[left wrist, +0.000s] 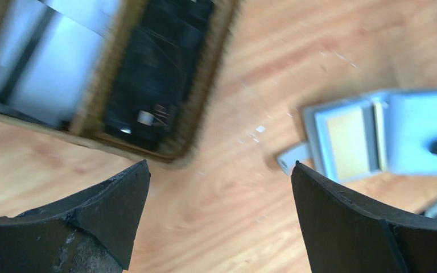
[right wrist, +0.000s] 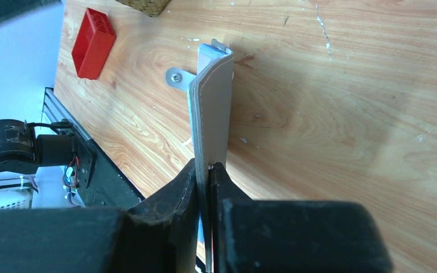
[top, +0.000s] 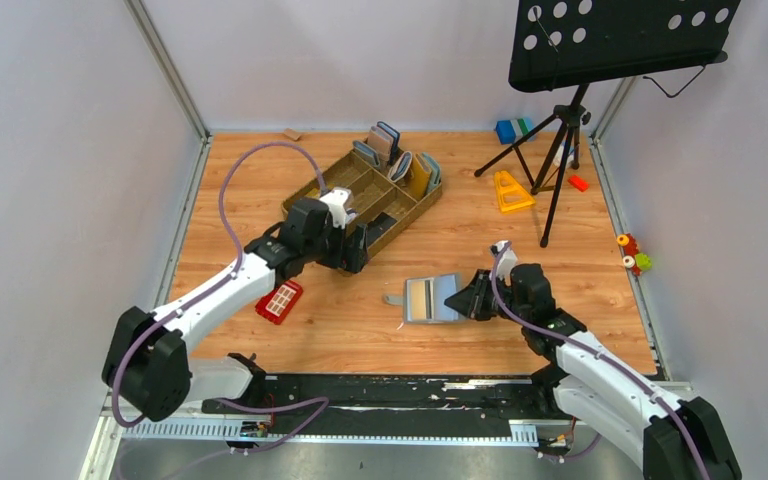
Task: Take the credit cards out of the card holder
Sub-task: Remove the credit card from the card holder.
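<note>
Tabletop (top: 360,335) carries the brown tray (top: 410,218); card holder (top: 432,298) lies open near-right of it; my right hand (right wrist: 207,170) clamps its edge farthest from the tray; my left hand (left wrist: 219,170), released and empty, hovers at the tray's near corner; I judge extraction underway; next, pinch the yellowish card (left wrist: 347,142) showing.

surface: light wood-grain tabletop (top: 460,240) under black music stand (top: 615,40) | walls: plain pale grey panels (top: 360,60) behind and either side of it | frame: metal corner post (top: 165,65) well left of it | light: even, soft
</note>
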